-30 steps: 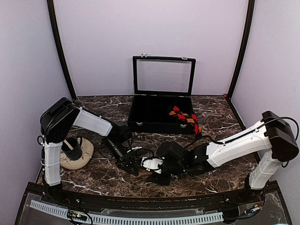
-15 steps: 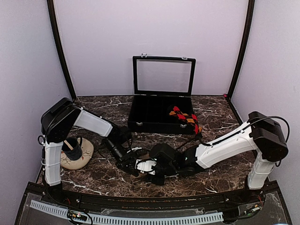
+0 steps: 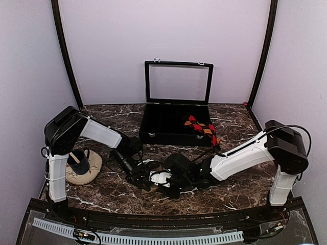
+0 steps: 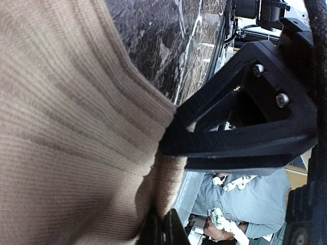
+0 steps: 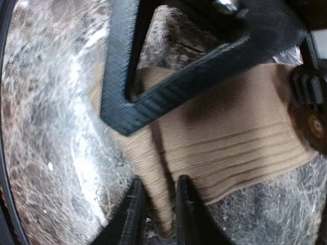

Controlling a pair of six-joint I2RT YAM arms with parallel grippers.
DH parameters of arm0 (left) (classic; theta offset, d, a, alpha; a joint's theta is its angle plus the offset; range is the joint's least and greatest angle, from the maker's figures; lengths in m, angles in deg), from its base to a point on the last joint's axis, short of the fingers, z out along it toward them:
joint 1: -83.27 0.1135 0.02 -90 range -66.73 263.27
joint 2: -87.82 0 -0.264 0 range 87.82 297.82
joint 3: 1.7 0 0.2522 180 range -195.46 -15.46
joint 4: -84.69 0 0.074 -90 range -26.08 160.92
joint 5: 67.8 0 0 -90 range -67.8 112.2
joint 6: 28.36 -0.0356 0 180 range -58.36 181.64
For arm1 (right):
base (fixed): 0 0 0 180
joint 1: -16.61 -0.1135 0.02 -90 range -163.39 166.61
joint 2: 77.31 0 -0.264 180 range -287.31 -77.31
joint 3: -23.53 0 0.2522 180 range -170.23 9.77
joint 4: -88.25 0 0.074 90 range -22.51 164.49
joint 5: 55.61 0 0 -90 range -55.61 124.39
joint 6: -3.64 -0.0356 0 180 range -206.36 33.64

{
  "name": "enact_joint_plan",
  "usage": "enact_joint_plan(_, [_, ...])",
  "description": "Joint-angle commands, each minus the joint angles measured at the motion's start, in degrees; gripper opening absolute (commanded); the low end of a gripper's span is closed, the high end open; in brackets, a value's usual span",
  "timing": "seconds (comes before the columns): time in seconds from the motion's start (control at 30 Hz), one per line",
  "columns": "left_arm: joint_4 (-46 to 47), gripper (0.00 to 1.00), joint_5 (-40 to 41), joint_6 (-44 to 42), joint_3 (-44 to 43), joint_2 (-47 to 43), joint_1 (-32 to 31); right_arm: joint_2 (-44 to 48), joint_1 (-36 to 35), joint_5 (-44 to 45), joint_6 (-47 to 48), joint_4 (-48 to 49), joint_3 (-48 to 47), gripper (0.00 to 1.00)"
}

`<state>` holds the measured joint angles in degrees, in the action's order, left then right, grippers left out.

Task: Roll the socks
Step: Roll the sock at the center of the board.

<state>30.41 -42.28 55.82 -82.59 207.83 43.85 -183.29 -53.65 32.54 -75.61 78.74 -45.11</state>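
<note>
The tan-brown sock lies flat on the marble table between my two grippers; the arms hide nearly all of it in the top view. My left gripper is shut on one edge of the tan sock. My right gripper faces it from the right, fingers closed narrowly round a raised fold of the same sock. From above, the left gripper and right gripper almost meet. The argyle sock hangs over the black case's front right rim.
The black case stands at the back centre with its glass lid up. A beige and dark object lies by the left arm's base. The left gripper's finger crosses above the sock in the right wrist view.
The right arm has reached further left towards the left gripper, and its jaws have narrowed onto a fold of the tan sock. The left arm has held still.
</note>
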Motion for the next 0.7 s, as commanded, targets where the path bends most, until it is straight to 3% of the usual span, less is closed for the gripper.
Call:
enact_joint_plan(0.0, [-1.51, 0.0, -1.1, -1.32, 0.78, -0.06, 0.62, -1.7, 0.95, -2.81, -0.02, 0.1, -1.91, 0.13])
enact_joint_plan(0.13, [-1.5, 0.0, -0.77, -1.29, 0.69, -0.16, 0.79, -2.34, 1.48, -5.06, -0.41, -1.18, -2.25, 0.0])
enact_joint_plan(0.27, [-1.56, 0.0, 1.71, -0.59, 0.26, -0.49, 0.84, -2.41, 2.17, -7.56, -1.38, -3.09, -3.14, 0.0])
enact_joint_plan(0.47, [3.13, 0.21, 5.17, 3.61, 2.76, -5.0, 1.21, -2.62, 3.09, -10.44, -3.38, -6.62, -5.16, 0.0])
enact_joint_plan(0.67, [11.58, 0.26, 7.3, 9.2, 7.3, -11.12, 1.93, -3.71, 3.89, -13.84, -6.21, -10.44, -7.81, 0.0])
